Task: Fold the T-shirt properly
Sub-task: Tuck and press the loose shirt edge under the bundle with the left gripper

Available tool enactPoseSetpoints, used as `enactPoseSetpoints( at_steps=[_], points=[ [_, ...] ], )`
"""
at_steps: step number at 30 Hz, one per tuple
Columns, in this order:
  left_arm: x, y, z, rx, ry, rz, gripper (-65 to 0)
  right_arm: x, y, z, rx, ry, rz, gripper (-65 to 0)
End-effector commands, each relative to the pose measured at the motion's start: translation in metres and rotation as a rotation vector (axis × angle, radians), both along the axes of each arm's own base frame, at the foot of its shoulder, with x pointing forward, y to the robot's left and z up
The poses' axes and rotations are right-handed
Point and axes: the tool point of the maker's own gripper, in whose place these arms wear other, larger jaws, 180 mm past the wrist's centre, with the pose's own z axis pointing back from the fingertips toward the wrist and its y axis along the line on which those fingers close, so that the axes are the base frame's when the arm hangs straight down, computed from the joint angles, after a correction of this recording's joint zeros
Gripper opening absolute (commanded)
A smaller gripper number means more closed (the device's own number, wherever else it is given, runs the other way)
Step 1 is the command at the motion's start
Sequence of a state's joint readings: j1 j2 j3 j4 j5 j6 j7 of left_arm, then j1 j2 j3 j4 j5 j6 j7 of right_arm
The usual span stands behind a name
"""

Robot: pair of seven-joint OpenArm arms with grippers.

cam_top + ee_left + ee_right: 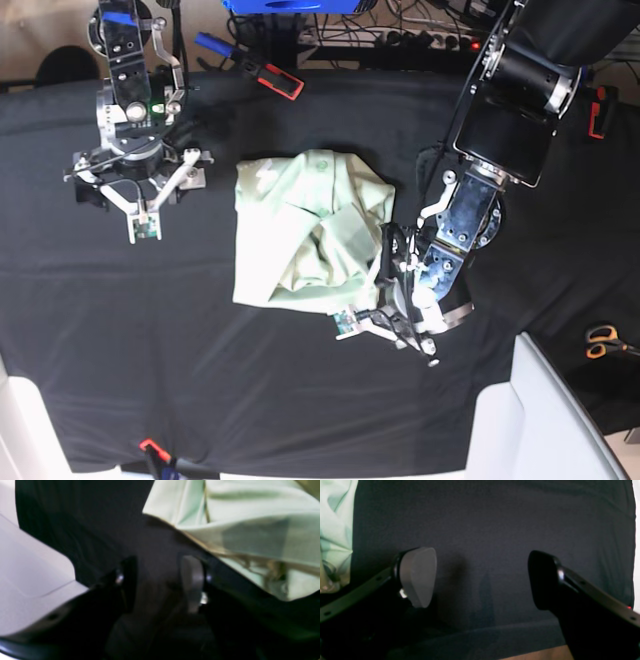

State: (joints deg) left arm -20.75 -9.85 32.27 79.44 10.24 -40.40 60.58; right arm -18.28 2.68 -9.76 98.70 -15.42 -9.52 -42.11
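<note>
T-shirt (310, 232) lain partly folded on table (250, 400). Left end effector (160, 580) part-open, nothing held; right end effector (482, 577) wide open, empty. Regrasp of hem judged needed next.

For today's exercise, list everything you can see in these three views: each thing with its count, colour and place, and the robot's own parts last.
T-shirt: one, pale mint green, crumpled at the middle of the table.
Tablecloth: one, black, covering the table.
Scissors: one pair, orange handles, right edge of the base view.
Clamp: one, red and black, on the near cloth edge.
Clamp: one, red and black, at the far edge.
Blue object: one, top centre, partly cut off.
Power strip: one, dark, behind the table.
Left claw: one, black with a grey pad, partly open beside the shirt's edge, holding nothing.
Right claw: one, black with a grey pad, wide open above bare cloth.
</note>
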Motion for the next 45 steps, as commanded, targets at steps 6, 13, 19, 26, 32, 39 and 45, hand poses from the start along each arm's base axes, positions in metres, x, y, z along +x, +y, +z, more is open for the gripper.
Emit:
enactPoseSetpoints(
  at_steps=[6, 13, 19, 26, 32, 39, 45],
  points=[
    [0.001, -0.017, -0.012, -0.039, 0.045, 0.010, -33.9, 0.004, -0.001, 0.008, -0.009, -0.034, 0.000, -10.7],
    [-0.005, -0.034, -0.030, -0.096, 0.100, 0.012, -34.1, -0.001, -0.001, 0.005, -0.009, -0.024, 0.001, -10.7],
    [0.011, -0.031, -0.017, -0.211, 0.073, 0.137, -34.1, -0.001, -0.001, 0.005, -0.009, -0.024, 0.001, -10.7],
    [0.020, -0.024, -0.017, -0.219, 0.081, 0.165, -34.1, -0.001, -0.002, 0.005, -0.010, -0.024, 0.002, -10.7],
    [0.020, -0.033, -0.031, -0.278, 0.114, 0.159, -34.1, -0.001, -0.002, 0.005, -0.010, -0.024, 0.002, -10.7],
    [0.024, -0.038, -0.036, -0.323, 0.116, 0.150, -34.1, -0.001, -0.002, 0.005, -0.010, -0.024, 0.002, -10.7],
    [0.042, -0.036, -0.020, -0.313, 0.077, 0.145, -34.1, -0.001, -0.002, 0.005, -0.010, -0.024, 0.002, -10.7]
  ],
)
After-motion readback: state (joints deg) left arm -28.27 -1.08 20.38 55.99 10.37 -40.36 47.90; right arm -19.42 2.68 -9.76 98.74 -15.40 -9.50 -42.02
